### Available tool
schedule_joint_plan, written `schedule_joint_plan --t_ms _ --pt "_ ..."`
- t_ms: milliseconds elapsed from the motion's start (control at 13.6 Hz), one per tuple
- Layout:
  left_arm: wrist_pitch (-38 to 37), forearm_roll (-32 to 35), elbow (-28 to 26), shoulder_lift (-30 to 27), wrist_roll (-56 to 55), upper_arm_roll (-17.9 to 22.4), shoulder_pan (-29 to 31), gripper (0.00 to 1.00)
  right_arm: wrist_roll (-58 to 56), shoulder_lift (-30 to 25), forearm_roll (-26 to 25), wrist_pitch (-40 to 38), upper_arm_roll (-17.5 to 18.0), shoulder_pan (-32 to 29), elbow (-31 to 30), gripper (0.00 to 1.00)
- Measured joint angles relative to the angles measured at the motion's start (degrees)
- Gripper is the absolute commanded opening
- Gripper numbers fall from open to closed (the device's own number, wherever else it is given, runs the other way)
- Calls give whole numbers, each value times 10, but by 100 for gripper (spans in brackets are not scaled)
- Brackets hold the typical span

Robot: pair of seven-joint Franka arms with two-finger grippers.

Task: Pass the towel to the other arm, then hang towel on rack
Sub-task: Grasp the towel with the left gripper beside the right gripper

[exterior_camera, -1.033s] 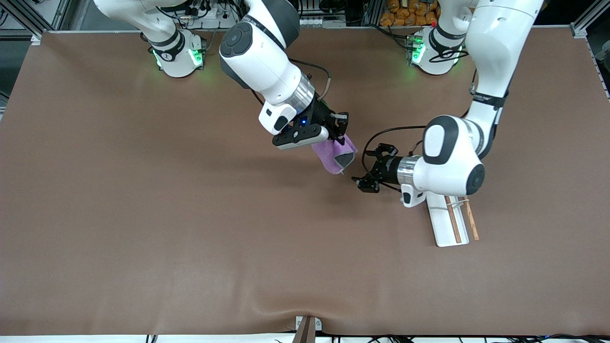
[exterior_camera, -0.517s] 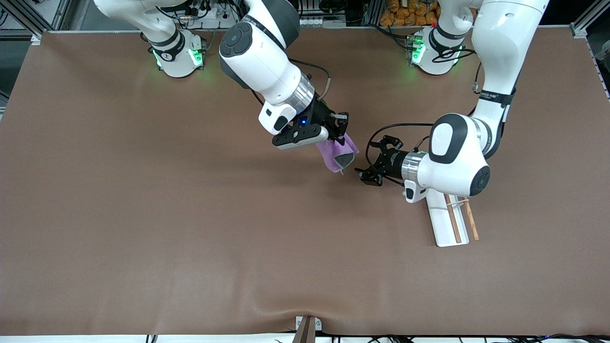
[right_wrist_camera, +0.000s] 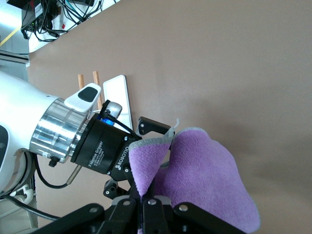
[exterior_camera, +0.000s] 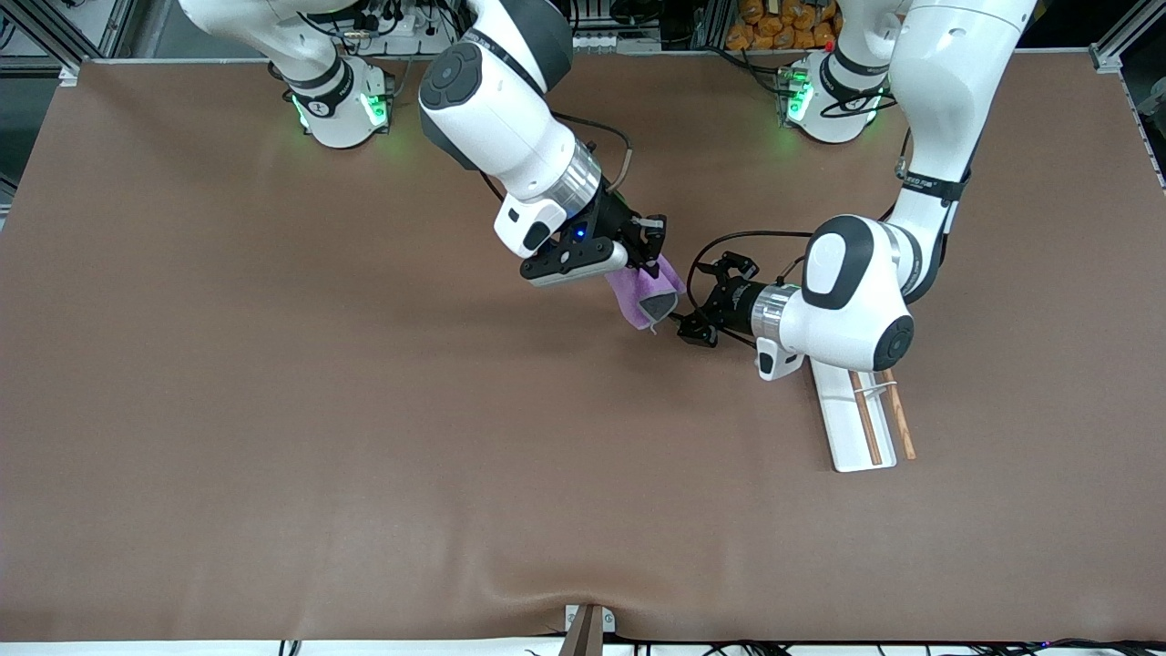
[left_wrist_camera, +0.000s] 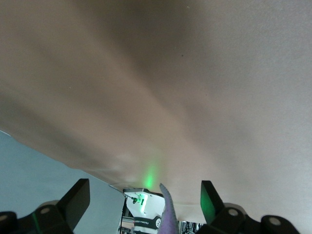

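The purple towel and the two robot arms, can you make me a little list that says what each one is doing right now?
towel: purple with a grey patch, hanging in the air over the table, pinched by the right gripper
right gripper: shut on the towel
left gripper: jaws open, right beside the towel's free edge, not yet closed on it
rack: on the table toward the left arm's end, nothing hung on it
handover: not yet done
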Motion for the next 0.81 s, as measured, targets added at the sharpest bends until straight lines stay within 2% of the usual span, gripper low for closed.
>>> schedule_joint_plan --t_ms 221,443,812 --pt "0 -11 -4 2 -1 -5 -4 90 16 2 0 34 -2 0 0 0" --pt "0 -24 -4 4 -2 -11 -5 89 20 12 0 47 -3 0 0 0" --pt "-2 -48 0 4 -2 -12 -3 70 21 13 0 49 -2 0 0 0"
